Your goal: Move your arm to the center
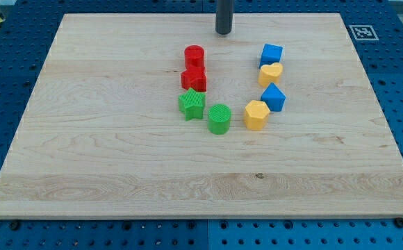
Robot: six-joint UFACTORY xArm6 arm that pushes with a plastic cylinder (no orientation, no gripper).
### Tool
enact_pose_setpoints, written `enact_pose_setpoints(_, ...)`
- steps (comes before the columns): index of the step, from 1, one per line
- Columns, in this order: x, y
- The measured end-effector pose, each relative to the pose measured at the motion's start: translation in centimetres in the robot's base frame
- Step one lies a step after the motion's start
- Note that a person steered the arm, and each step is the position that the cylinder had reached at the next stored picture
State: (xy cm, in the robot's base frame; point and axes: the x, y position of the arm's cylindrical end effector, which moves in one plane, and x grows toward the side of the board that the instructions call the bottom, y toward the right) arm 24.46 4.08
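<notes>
My tip (pixel 224 31) is set on the far worktop (pixel 104 160), beyond the red cylinder (pixel 194 55) and blue cube (pixel 272 54). No fingers are carried, so nothing is gripped. Eight blocks are arranged in a U nearby.

Wooden board (pixel 83 153) carries eight blocks (pixel 219 119) (red, green, yellow, blue).

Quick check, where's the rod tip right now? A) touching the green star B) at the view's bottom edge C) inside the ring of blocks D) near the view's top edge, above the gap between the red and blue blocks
D: my tip sits near the view's top edge of the board, above and between the red cylinder and the blue cube, touching neither.
</notes>
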Motion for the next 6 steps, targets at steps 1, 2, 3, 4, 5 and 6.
enact_pose_setpoints(1, 0.0, 0.1)
enact_pose_setpoints(2, 0.0, 0.8)
enact_pose_setpoints(3, 0.1, 0.8)
enact_pose_setpoints(4, 4.1, 0.6)
enact_pose_setpoints(5, 10.5, -0.4)
enact_pose_setpoints(6, 12.7, -0.7)
